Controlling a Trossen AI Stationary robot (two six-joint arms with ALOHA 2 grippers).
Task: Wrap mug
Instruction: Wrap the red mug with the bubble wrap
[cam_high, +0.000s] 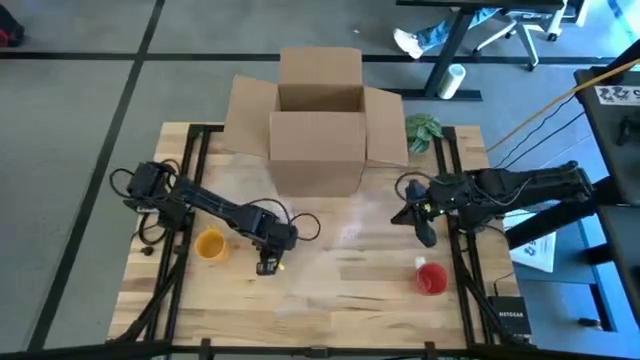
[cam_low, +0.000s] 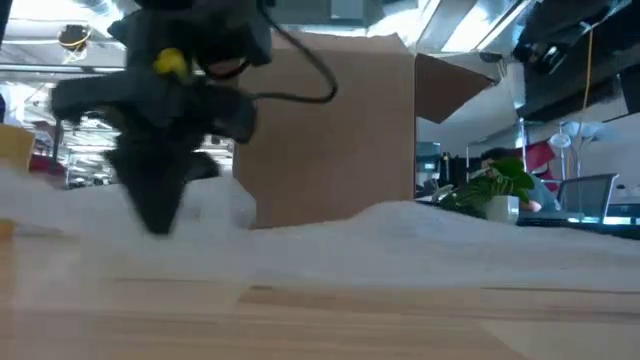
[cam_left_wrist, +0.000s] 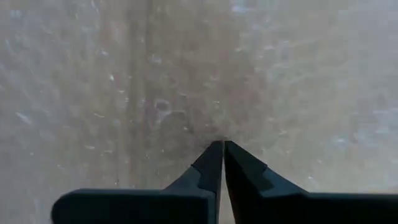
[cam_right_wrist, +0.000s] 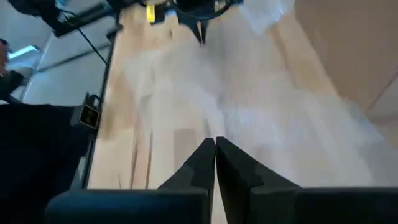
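Note:
A thin translucent wrapping sheet (cam_high: 345, 240) lies spread over the middle of the wooden table. A yellow mug (cam_high: 210, 244) stands at the sheet's left, just left of my left gripper. A red mug (cam_high: 432, 278) stands near the right front, clear of both grippers. My left gripper (cam_high: 268, 264) points down with its fingers shut, tips at the sheet (cam_left_wrist: 186, 93). My right gripper (cam_high: 425, 236) is shut too, well above the table's right side. My left gripper comes from above, pointing down, and its shut fingertips (cam_left_wrist: 214, 152) meet the sheet near its left front part (cam_low: 200, 225). The sheet lies flat on the table around them. Whether a fold is caught between the fingers, I cannot tell. My right gripper does not touch the sheet.
An open cardboard box (cam_high: 320, 125) stands at the table's far middle, flaps out. A small green plant (cam_high: 423, 130) sits to the box's right. Papers (cam_high: 535, 245) lie beyond the table's right edge. Bare wood shows along the near edge (cam_high: 330, 310).

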